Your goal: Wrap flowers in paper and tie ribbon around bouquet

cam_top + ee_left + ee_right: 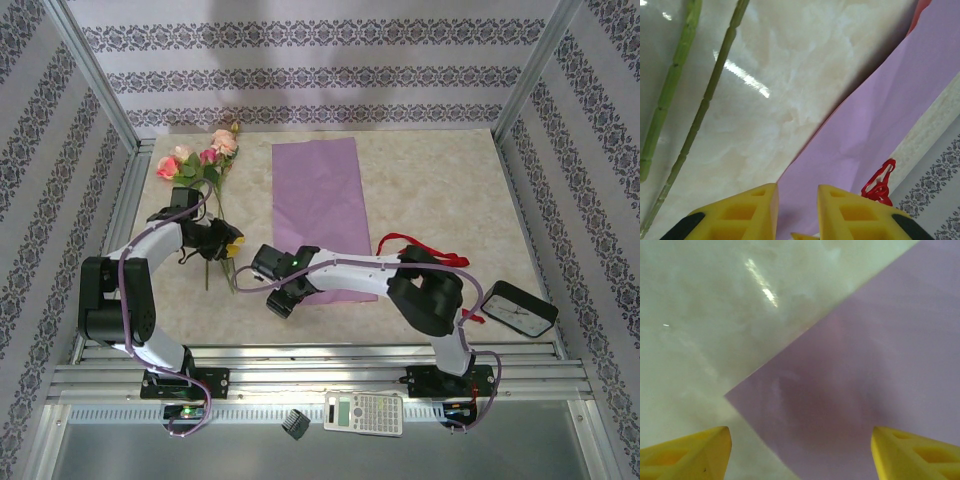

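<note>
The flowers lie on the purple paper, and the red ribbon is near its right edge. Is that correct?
Not quite. The flowers lie on the table, left of the paper; the top view shows it. The ribbon part is right.

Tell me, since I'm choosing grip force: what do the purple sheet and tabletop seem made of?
Paper: thin, matte lilac sheet, likely tissue or wrapping paper; soft creases show. Table: glossy cream marble-look top with sharp light glints; stone or laminate, can't tell.

Flat lilac paper [318,205] (roses [200,165] alongside)
</note>
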